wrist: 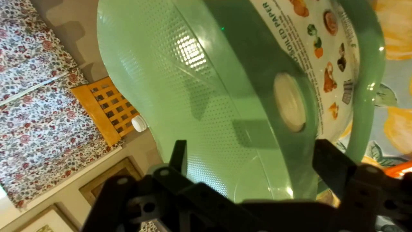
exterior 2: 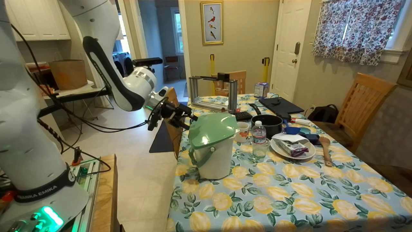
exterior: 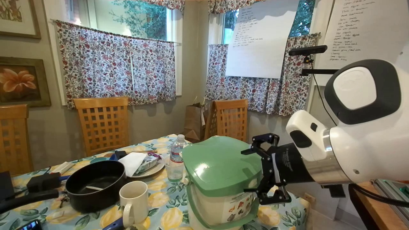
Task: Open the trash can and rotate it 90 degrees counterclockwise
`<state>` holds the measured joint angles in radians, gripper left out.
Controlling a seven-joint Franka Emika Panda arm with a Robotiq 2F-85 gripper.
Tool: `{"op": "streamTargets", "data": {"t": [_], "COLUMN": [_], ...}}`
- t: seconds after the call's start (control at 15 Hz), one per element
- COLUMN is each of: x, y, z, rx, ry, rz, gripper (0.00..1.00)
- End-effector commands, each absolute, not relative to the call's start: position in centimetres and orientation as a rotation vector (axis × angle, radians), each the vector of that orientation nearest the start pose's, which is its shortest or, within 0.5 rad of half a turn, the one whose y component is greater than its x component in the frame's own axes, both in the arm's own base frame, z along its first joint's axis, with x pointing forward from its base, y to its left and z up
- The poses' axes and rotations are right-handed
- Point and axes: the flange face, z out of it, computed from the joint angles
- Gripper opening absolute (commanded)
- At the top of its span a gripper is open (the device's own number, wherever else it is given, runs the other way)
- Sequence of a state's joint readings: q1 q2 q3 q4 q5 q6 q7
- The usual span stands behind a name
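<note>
The trash can, a cream-white bin with a pale green lid, stands upright on the table with its lid down. It also shows in an exterior view and fills much of the wrist view. A green handle hangs down along its side. A cream oval shows in the lid's front edge, near the printed label. My gripper is open at the lid's front edge, one finger above the lid, one lower by the front. Nothing is held; whether a finger touches is unclear.
A water bottle, a white mug and a black pan stand near the bin. A plate with packets and a wooden spoon lie farther along the table. The bin stands near the table edge on the robot's side.
</note>
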<state>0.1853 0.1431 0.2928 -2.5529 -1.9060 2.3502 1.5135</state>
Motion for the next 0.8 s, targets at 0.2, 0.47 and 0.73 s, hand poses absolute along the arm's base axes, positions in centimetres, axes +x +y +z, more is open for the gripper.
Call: {"op": "streamTargets", "data": {"t": [0.2,0.47,0.73], "x": [39.4,39.2,39.4], "y": [19.5,19.8,19.6], "z": [18.4,17.6,17.9], "rx": [2.133,2.097,2.041], "ry": [0.782,0.797,0.767], "rz": [0.942,0.954,1.001], "gripper": [1.00,1.00,1.00]}}
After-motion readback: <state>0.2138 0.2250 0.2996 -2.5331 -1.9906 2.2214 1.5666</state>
